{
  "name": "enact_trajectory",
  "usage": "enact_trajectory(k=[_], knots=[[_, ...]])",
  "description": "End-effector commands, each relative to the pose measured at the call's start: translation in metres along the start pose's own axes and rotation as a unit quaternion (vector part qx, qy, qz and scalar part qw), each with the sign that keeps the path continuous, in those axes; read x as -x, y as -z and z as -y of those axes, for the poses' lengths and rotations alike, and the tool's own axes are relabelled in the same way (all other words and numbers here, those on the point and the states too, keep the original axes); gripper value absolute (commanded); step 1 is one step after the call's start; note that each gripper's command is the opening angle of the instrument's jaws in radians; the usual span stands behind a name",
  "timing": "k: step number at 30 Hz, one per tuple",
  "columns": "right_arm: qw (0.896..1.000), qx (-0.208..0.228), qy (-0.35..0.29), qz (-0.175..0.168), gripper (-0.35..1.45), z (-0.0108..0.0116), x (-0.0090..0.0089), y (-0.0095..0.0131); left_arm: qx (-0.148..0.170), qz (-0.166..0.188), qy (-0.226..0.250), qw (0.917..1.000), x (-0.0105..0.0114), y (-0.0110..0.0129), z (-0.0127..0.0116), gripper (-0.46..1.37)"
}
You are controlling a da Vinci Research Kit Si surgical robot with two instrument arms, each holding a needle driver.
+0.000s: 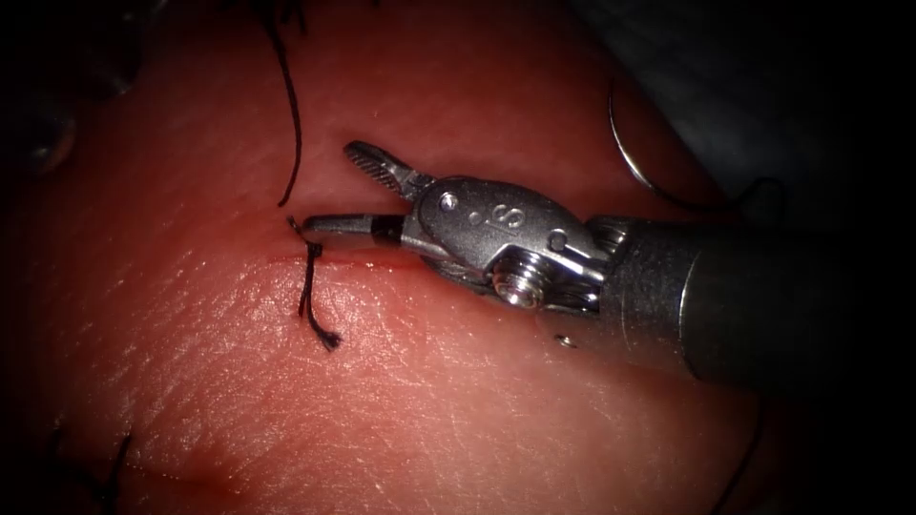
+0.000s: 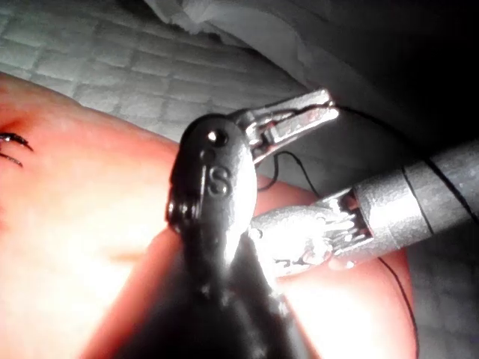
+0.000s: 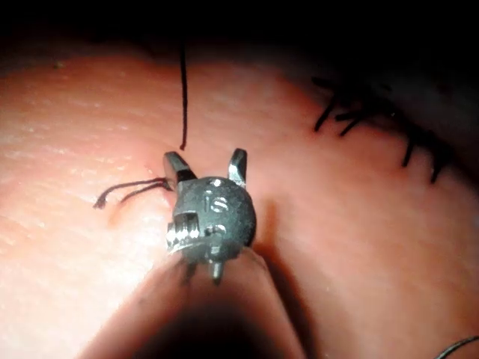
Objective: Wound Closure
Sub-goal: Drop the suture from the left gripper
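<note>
Spreading my right tool [image 1: 334, 195] fingers apart at the knot [image 1: 311, 250] on the tissue [image 1: 429, 401], holding nothing; needle [image 1: 634, 153] lies free, far right; left tool [image 2: 299, 120] fingers together.

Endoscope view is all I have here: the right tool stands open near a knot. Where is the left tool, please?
Observer: The left wrist view shows the left tool above the edge of the tissue, next to a white quilted cloth. I cannot tell whether it holds thread.
Operator: Thank you. I see the needle lying free, right of the cut, in no tool. Are there older stitches near the right tool?
Observer: Yes. The right wrist view shows a row of dark stitches further along the tissue, beyond its open, empty jaws.
</note>
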Motion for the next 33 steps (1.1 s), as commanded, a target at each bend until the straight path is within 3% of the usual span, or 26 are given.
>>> enact_trajectory(k=[1,7,20,24,32,33], knots=[[1.0,0.01,-0.003,-0.007,0.78,-0.0006,-0.0002,0.0002,0.001,0.0,0.001,1.0,0.0003,-0.0002,-0.0002,-0.35],[0.999,0.028,0.001,-0.018,0.7,-0.0031,0.0003,0.0013,0.009,-0.004,0.003,0.9999,0.0015,-0.0019,-0.0015,-0.35],[0.998,0.061,0.007,0.012,0.62,-0.0091,0.0012,0.002,0.055,-0.03,0.035,0.9975,0.0028,-0.0088,-0.008,-0.35],[0.998,0.066,0.008,0.018,0.59,-0.01,0.0011,0.0026,0.068,-0.031,0.054,0.9957,0.0046,-0.0103,-0.0097,-0.35],[0.998,0.064,0.009,0.019,0.55,-0.0102,0.0011,0.0033,0.081,-0.014,0.096,0.992,0.0113,-0.0105,-0.0135,-0.35],[0.998,0.064,0.009,0.019,0.55,-0.0101,0.0011,0.0034,0.085,-0.01,0.102,0.9911,0.0129,-0.0102,-0.0143,-0.35]])
